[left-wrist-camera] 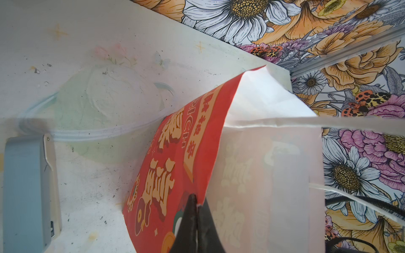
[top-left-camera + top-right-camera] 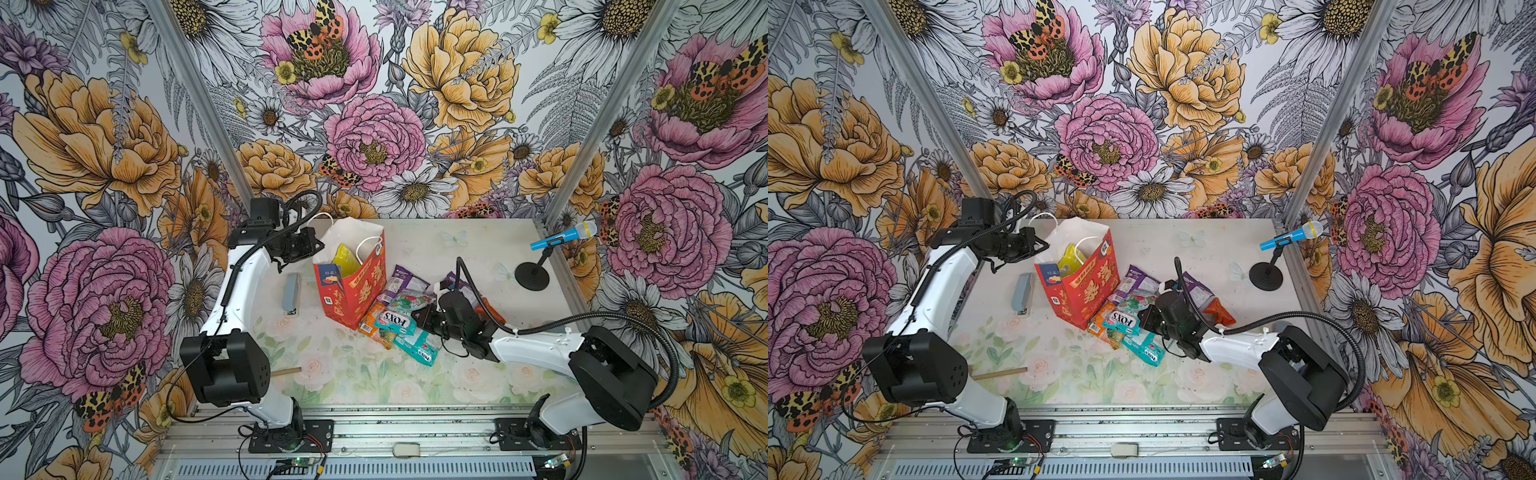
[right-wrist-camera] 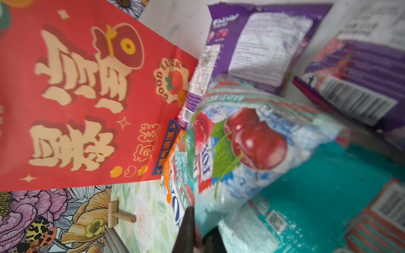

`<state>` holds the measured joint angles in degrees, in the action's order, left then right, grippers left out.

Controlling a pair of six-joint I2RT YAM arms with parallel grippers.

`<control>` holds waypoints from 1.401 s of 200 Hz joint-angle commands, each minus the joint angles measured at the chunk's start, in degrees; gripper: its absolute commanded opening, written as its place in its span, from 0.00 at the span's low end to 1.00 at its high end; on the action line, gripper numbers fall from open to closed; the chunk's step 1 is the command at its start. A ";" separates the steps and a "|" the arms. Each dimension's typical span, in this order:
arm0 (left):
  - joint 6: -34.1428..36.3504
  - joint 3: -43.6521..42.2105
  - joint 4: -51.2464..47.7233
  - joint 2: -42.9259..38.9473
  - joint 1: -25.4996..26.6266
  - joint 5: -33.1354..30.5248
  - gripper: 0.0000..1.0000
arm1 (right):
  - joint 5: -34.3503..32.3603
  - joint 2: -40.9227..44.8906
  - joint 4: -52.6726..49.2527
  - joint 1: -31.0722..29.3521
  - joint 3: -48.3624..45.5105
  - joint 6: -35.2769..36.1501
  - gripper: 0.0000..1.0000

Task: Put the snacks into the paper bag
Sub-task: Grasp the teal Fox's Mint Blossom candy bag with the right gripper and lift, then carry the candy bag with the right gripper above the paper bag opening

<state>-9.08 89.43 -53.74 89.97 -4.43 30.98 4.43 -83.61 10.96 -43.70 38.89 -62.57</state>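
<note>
The table [image 2: 457, 257] bears the bag [image 2: 361, 291], which stands upright left of the middle with its mouth open. The snacks [image 2: 399, 320] lie heaped against the bag's right side, with purple, teal and orange packets overlapping. The left gripper [image 1: 196, 200] is clamped on the bag's rim. The right gripper [image 3: 198, 221] is closed on the cherry packet [image 3: 252, 142] atop the heap. A yellow packet [image 2: 345, 259] sits inside the bag.
</note>
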 commanded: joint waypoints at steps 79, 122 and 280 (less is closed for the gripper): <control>-0.67 -0.74 0.45 -1.18 -0.32 0.66 0.00 | -5.64 9.16 -13.29 0.74 12.19 10.57 0.00; -0.65 -0.69 0.47 -1.23 -0.28 0.83 0.00 | -6.26 7.98 -16.36 2.55 21.40 15.54 0.00; -0.62 -0.75 0.46 -0.94 -0.17 0.86 0.00 | -14.21 -2.02 -26.87 4.15 55.38 35.65 0.00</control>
<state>-9.08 89.43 -53.74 89.97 -4.43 30.98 -7.38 -85.62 -17.19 -40.03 89.62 -31.40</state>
